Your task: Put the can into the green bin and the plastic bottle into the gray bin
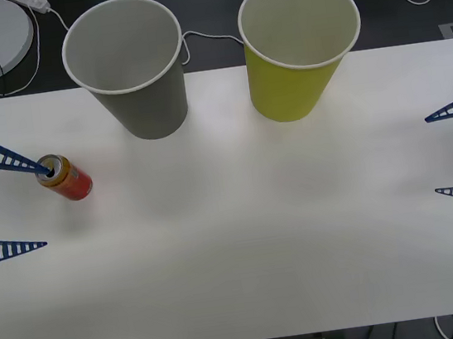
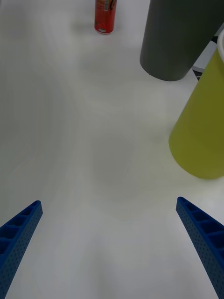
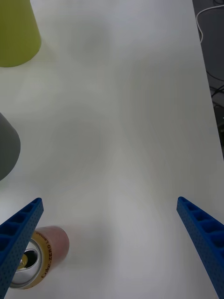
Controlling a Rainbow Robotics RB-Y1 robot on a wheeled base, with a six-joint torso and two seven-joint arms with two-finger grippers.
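The left gripper (image 1: 48, 206) is spread wide, one fingertip overlapping the top of the can (image 1: 66, 179), which stands left of the gray bin (image 1: 131, 65). The green bin (image 1: 298, 43) stands right of the gray one. The right gripper (image 1: 431, 155) is spread, arm cut off. The left wrist view shows the can's lettering.

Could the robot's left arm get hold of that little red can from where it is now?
Probably yes. The left gripper is open, and one finger tip overlaps the can in view from well above it, which stands just beyond its spread fingers. Nothing lies between them on the table; a short shift sideways and a move down should bring the can between the fingers.
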